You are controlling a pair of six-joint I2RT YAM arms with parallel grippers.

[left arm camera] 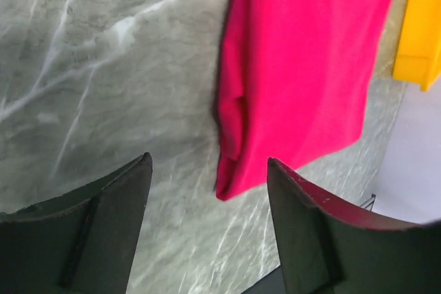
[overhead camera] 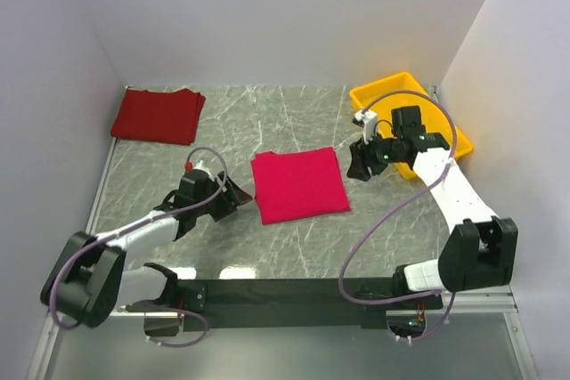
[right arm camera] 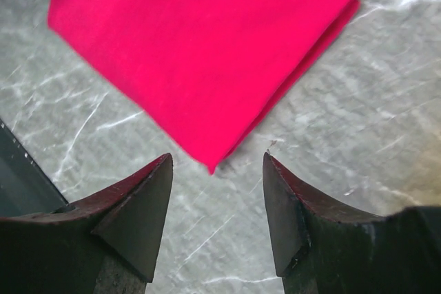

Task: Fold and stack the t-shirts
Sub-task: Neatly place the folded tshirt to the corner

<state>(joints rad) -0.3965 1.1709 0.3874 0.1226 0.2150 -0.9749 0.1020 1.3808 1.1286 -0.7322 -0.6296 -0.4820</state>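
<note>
The bright crimson t-shirt [overhead camera: 299, 186] lies folded into a flat square at the middle of the table. It also shows in the left wrist view [left arm camera: 303, 67] and the right wrist view [right arm camera: 200, 46]. The darker maroon t-shirt [overhead camera: 158, 115] lies folded at the far left corner. My left gripper [overhead camera: 233, 196] is open and empty, just left of the crimson shirt's left edge [left arm camera: 209, 160]. My right gripper [overhead camera: 360, 165] is open and empty, just right of the shirt's right corner [right arm camera: 217, 158]. Neither gripper touches the cloth.
A yellow plastic tray [overhead camera: 383, 95] stands at the far right behind the right arm; its corner shows in the left wrist view [left arm camera: 419, 39]. The table is grey marble [overhead camera: 294, 122] with a black strip [overhead camera: 303, 289] along the near edge. White walls enclose three sides.
</note>
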